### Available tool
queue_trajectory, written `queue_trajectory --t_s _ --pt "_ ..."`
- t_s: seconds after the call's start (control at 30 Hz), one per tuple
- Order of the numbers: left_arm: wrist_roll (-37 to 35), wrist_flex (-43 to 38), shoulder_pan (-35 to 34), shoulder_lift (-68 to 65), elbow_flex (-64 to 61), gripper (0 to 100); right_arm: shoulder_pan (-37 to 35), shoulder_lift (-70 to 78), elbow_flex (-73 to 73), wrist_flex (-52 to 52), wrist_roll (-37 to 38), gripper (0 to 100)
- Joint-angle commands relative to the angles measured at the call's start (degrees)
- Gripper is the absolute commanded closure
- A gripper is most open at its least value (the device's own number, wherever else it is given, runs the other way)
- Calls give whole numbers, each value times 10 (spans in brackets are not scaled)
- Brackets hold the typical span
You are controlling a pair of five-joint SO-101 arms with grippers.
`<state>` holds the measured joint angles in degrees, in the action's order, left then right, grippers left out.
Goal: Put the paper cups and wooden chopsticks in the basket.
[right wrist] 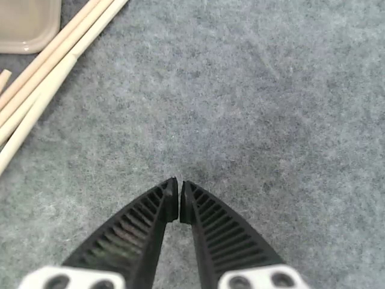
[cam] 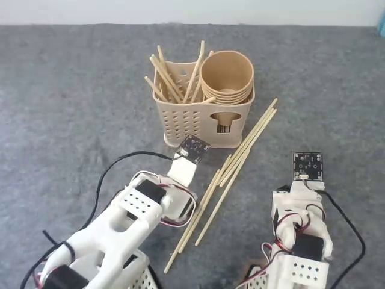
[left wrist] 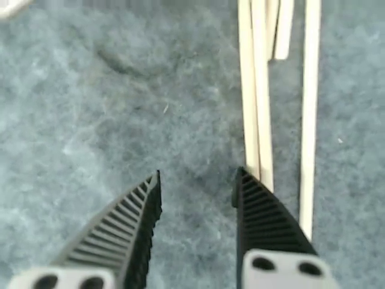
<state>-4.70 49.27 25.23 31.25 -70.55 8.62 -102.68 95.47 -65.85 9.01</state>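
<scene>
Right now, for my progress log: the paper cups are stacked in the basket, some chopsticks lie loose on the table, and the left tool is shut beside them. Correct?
Not the last part: the left wrist view shows the left tool open, jaws apart beside the loose chopsticks. The paper cups are indeed stacked in the basket.

Grey carpet (cam: 60, 90) — basket (cam: 192, 123); loose chopsticks (cam: 246, 142)

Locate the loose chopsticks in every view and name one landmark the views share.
High view: the loose chopsticks slant from the basket corner down between the arms.
Left wrist view: chopsticks ahead of the open left hand, two beside one fingertip.
Right wrist view: chopsticks off to one side of the shut right hand, by the basket corner.
Shared landmark: the basket, in high and right wrist views.
</scene>
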Motion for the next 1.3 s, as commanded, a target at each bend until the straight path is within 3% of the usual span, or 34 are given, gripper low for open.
queue_trajectory --t_s 0.0,0.2,0.43,0.87,1.13,1.27 --pt "0 -1 0 15 0 825 10 -10 10 -2 9 979" --pt "1 37 22 21 11 825 10 -10 10 -2 9 979" --pt "-4 136 43 16 116 825 10 -10 10 -2 9 979" --pt "-4 40 55 -7 33 825 10 -10 10 -3 9 979" --pt "-4 76 56 -220 159 830 10 -9 10 -3 9 979" --pt "-4 81 57 -255 179 858 10 -9 10 -3 9 979"
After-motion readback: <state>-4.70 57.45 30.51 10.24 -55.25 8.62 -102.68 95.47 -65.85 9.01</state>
